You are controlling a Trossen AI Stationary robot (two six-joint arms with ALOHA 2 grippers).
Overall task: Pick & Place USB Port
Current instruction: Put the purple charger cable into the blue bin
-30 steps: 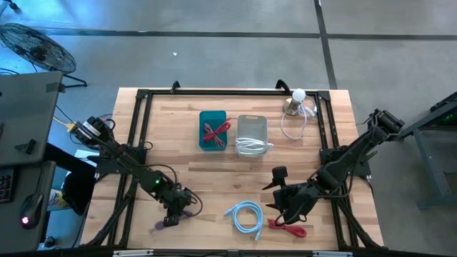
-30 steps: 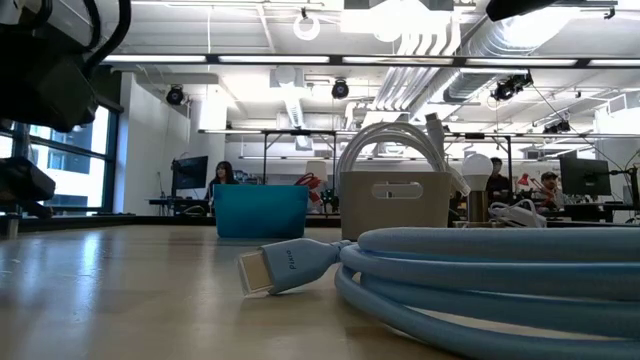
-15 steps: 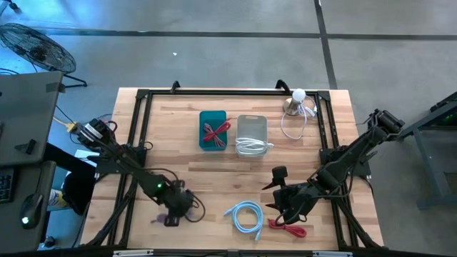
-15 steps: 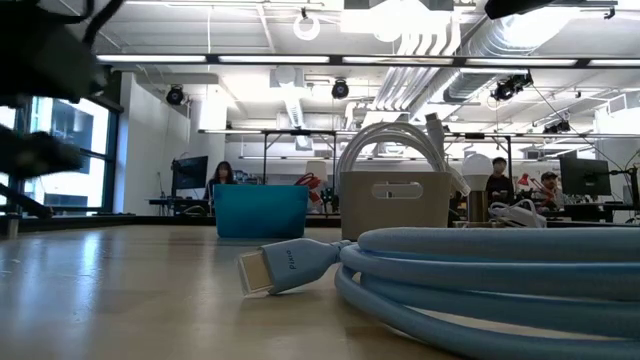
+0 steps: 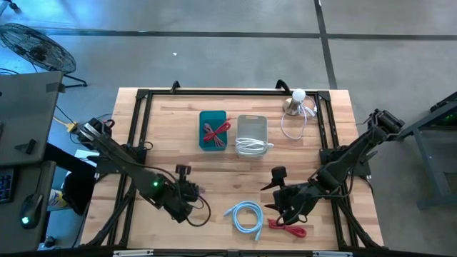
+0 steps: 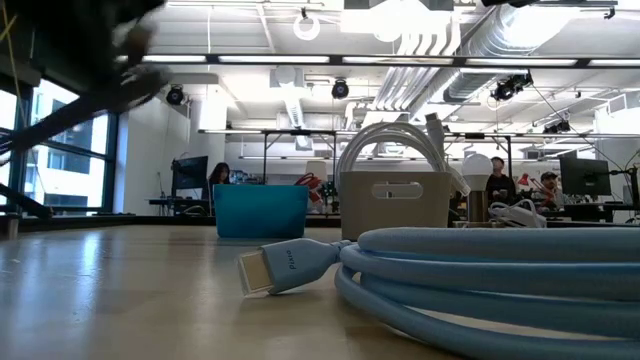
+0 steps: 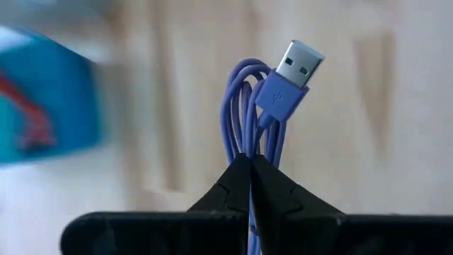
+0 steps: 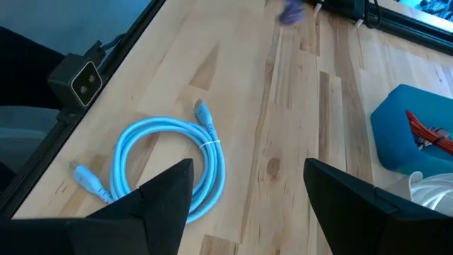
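Note:
My left gripper is shut on a bundled purple USB cable, whose silver USB-A plug sticks out beyond the fingers. In the high view it hovers over the table's near left part, and a purple bit shows beside the fingers. The teal bin with a red cable stands toward the far edge, next to a grey bin with a white cable. My right gripper is open and waits above the near right part, touching nothing. My left gripper pinches the purple cable bundle between its two fingers, across several strands at the bundle's lower part. The bundle is lifted clear of the table. Its looped end and plug stand out past the fingertips.
A coiled light blue cable lies near the table's near edge, filling the low view's foreground. A red cable lies under my right gripper. A bulb lamp with a white cord stands at the far right corner. A black frame borders the table.
My left gripper has carried the purple cable off the near left of the table, rising and moving toward the right and far side, turning as it went. The cable, which lay on the wood, is now lifted clear.

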